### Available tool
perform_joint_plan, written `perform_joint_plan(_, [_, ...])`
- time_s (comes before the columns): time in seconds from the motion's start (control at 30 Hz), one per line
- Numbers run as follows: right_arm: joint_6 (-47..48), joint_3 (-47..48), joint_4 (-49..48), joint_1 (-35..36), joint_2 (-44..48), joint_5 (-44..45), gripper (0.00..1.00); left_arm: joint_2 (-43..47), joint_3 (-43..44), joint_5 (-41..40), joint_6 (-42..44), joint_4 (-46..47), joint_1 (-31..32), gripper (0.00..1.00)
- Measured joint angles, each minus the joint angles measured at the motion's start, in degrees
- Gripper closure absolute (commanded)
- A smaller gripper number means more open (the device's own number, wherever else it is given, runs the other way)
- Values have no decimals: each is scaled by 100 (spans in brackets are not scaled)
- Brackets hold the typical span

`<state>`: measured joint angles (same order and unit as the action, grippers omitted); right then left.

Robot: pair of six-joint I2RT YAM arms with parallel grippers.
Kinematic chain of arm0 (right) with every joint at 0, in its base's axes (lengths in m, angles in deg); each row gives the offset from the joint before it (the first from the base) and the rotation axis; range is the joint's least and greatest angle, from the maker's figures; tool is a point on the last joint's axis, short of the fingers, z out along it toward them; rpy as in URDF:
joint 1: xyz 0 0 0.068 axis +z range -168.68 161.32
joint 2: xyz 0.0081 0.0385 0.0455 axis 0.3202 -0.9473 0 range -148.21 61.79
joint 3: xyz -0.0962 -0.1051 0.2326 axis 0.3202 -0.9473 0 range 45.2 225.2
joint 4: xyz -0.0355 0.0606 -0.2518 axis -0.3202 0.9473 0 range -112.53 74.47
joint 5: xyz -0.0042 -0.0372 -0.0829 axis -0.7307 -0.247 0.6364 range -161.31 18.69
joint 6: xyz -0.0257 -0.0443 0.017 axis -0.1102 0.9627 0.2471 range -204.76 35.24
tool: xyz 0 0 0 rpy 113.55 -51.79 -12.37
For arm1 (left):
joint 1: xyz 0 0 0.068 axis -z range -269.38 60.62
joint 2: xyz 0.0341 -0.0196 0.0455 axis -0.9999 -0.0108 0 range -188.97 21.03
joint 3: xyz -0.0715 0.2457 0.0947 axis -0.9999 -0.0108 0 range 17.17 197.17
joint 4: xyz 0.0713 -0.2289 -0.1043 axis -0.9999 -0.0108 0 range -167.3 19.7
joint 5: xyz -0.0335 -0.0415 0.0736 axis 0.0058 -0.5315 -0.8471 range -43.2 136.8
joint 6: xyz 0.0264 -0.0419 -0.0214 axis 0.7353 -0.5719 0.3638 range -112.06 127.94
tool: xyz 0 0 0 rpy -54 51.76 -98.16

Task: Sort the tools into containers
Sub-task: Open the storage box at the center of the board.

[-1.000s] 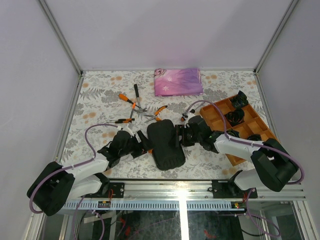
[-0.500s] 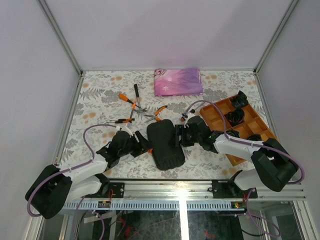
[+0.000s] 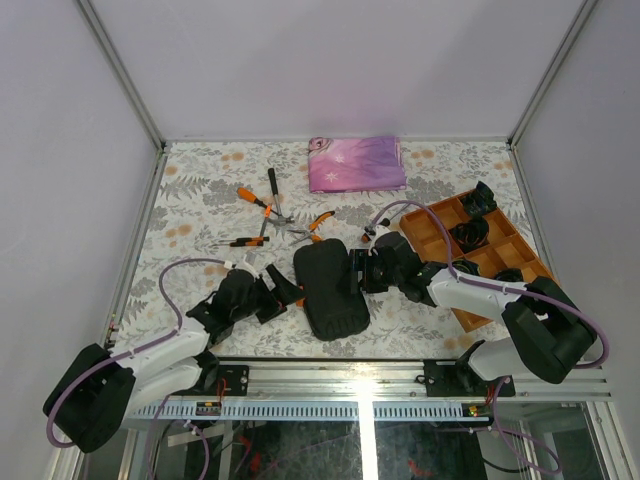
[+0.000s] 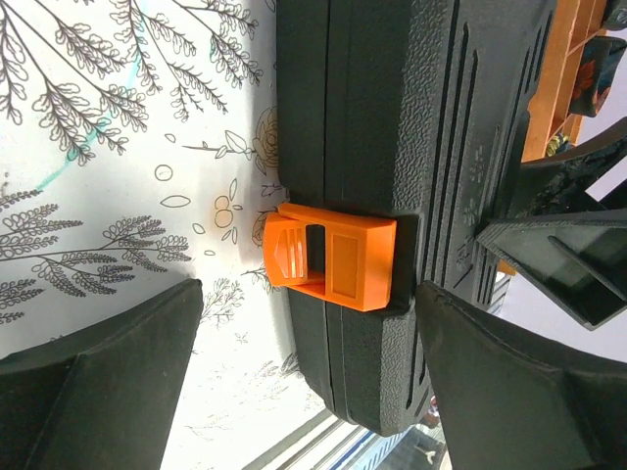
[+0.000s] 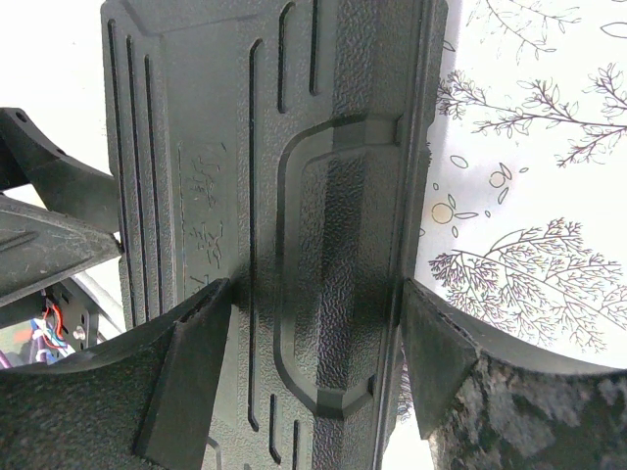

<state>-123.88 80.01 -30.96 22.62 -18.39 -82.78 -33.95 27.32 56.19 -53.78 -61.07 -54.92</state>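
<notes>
Currently the case (image 3: 330, 285) is lying shut on the table (image 3: 195, 185) between the two arms, its long axis running near-to-far with a slight tilt. Left gripper (image 4: 309, 292) is sitting just off the case's left long edge, jaws wide apart, framing the orange latch (image 4: 331, 257) without touching it. The latch is lying dead ahead of it, so the left arm is looking like the one lined up for the release. Right gripper (image 5: 313, 294) is bracing the opposite long edge, jaws looking clamped across it. Tools (image 3: 255, 200) are lying loose beyond the case toward the far left, well apart from both grippers, with none going into the case yet. Versus a second ago, the left arm is sitting slightly further left, its gripper still just off the case. Case, tools and right arm are looking unmoved.
</notes>
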Motion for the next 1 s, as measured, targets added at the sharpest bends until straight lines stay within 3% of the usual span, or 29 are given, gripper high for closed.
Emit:
perform_joint_plan(0.63, [-63,-52,-46,0,22,4,33,-501,-485,258,-514,1613,0,11])
perform_joint_plan(0.77, [-87,-79,-85,0,26,4,33,-719,-479,313,-535,1851,0,18])
perform_joint_plan(0.9, [-103,-98,-107,0,33,4,33,-901,-382,326,-507,1836,0,33])
perform_joint_plan(1.0, [-109,-98,-105,0,33,13,33,-935,-223,313,-461,1668,2,39])
